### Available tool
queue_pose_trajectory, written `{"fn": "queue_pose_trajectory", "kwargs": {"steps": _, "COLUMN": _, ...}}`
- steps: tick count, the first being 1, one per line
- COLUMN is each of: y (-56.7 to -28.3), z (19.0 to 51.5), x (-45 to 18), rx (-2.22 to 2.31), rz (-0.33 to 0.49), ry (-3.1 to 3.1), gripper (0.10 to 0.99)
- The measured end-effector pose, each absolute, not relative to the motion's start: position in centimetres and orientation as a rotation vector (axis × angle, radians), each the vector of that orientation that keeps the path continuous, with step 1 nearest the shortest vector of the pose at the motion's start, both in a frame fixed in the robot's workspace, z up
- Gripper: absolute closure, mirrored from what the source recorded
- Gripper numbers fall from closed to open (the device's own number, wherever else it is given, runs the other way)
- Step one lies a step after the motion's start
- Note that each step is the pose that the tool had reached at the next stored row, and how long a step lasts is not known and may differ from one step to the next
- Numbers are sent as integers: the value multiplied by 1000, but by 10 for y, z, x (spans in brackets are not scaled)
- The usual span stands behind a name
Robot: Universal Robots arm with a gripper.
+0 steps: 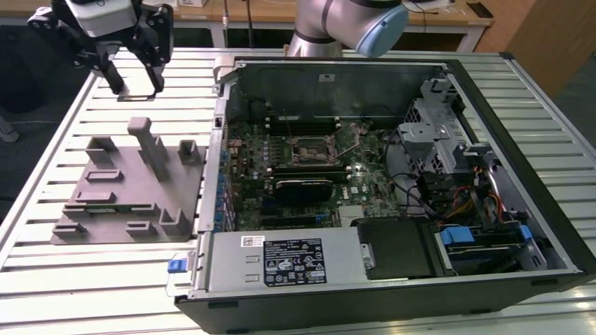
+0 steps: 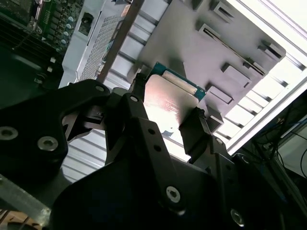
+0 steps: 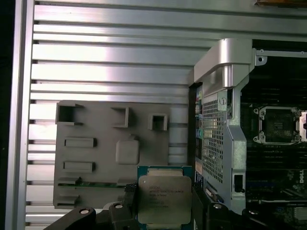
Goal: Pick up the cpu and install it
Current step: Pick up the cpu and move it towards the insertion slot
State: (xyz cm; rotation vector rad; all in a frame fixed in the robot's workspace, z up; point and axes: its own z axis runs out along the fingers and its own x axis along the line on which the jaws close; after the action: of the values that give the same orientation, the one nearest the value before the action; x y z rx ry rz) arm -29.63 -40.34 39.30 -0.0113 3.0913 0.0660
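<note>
Gripper (image 1: 138,92) clamps cpu (image 3: 164,200) by opposite edges, silver lid up, aloft near grey fixture block (image 3: 96,158). Edge hold likely keeps chip level for motherboard socket (image 3: 280,125), well apart inside case.

My matt black metal fingers (image 2: 144,129) carry shiny steel screw heads. Square silver-topped cpu (image 3: 164,199): lid is glossy metal w/ glare, rim smooth green. Grey moulded fixture block (image 3: 96,129) looks like matt plastic. Ribbed aluminium table (image 3: 110,52): satin-bright, smooth. Perforated grey case wall (image 3: 213,134): dull sheet metal.
</note>
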Motion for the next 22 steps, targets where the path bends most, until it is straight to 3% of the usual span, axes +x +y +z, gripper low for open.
{"fn": "queue_pose_trajectory", "kwargs": {"steps": 22, "y": -403, "z": 393, "x": -269, "rx": -11, "rz": 66, "ry": 3091, "gripper": 545}}
